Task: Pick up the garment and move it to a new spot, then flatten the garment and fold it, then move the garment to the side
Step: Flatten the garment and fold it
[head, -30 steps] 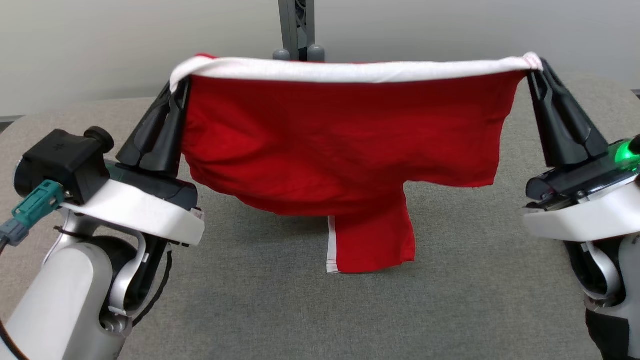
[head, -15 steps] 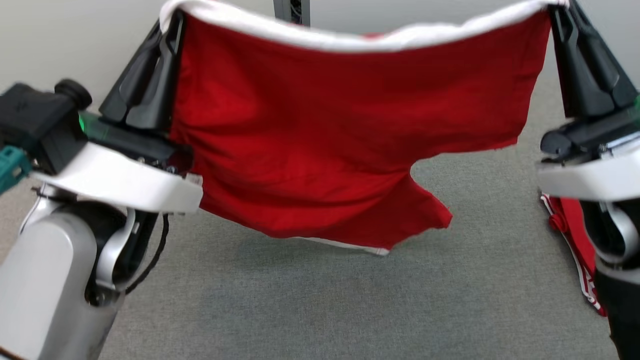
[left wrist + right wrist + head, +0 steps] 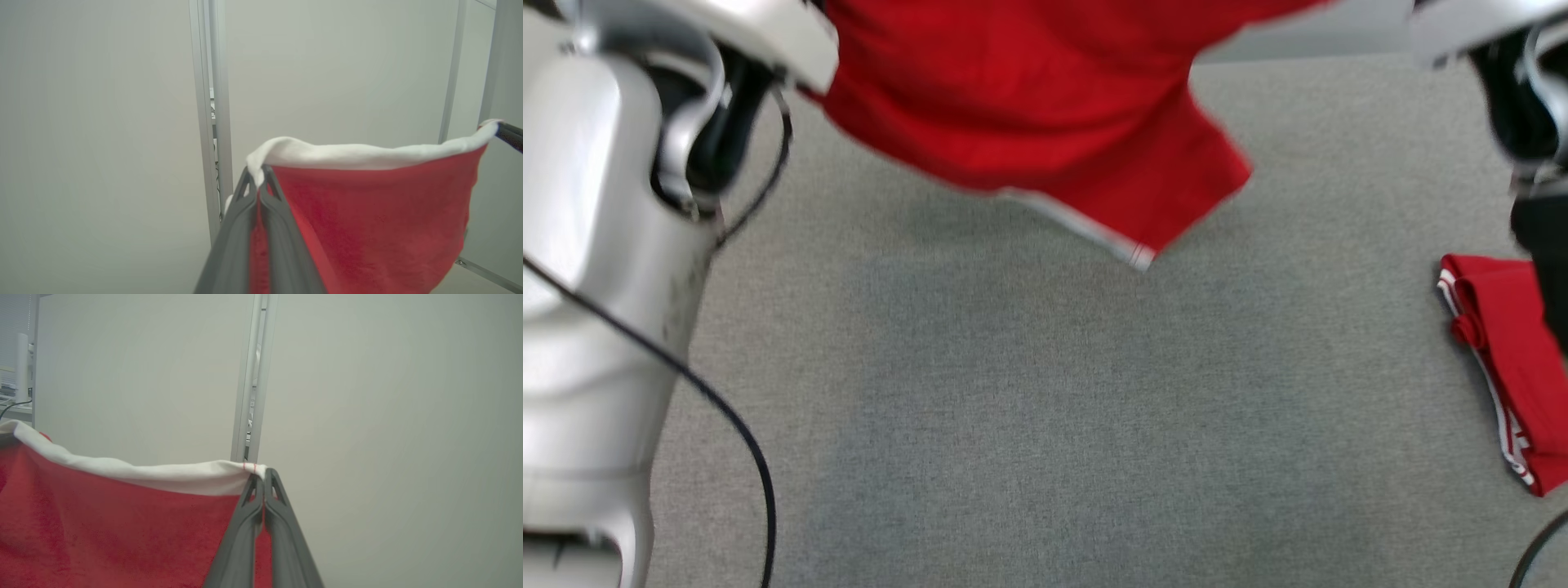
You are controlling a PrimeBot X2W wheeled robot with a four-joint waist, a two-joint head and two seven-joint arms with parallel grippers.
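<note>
Red garment (image 3: pixel 1045 98) hangs over grey table (image 3: pixel 1013 408). White waistband (image 3: pixel 359 154) stretched between left gripper (image 3: pixel 258 183) and right gripper (image 3: pixel 264 479), both jaws pinching band corners. Held high, likely so cloth drapes flat before laying.

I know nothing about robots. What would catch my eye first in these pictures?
The red garment stands out: it hangs in the air above the grey table, at the top of the head view. The left gripper and right gripper each pinch one end of its white band, holding it spread between them. A second red garment lies at the table's right edge.
</note>
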